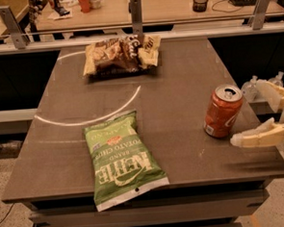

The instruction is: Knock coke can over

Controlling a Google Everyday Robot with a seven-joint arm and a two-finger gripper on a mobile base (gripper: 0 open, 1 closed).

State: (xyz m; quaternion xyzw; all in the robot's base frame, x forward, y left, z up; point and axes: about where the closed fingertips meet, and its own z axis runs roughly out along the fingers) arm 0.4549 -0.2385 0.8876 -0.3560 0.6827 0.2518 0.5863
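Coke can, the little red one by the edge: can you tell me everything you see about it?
The coke can is small and red-orange, with white lettering and a silver top. It looks like shiny metal. It stands upright on the dark table, near the right edge. The robot's tool is just to its right, with its fingers open. The lower fingertip is very close to the can's base, but I cannot tell if it touches.

— Where is the gripper (248,113)?
— Low at the right edge of the scene, pointing in leftward.
— And its jaws?
— Spread wide apart: one near and level, the other farther back.
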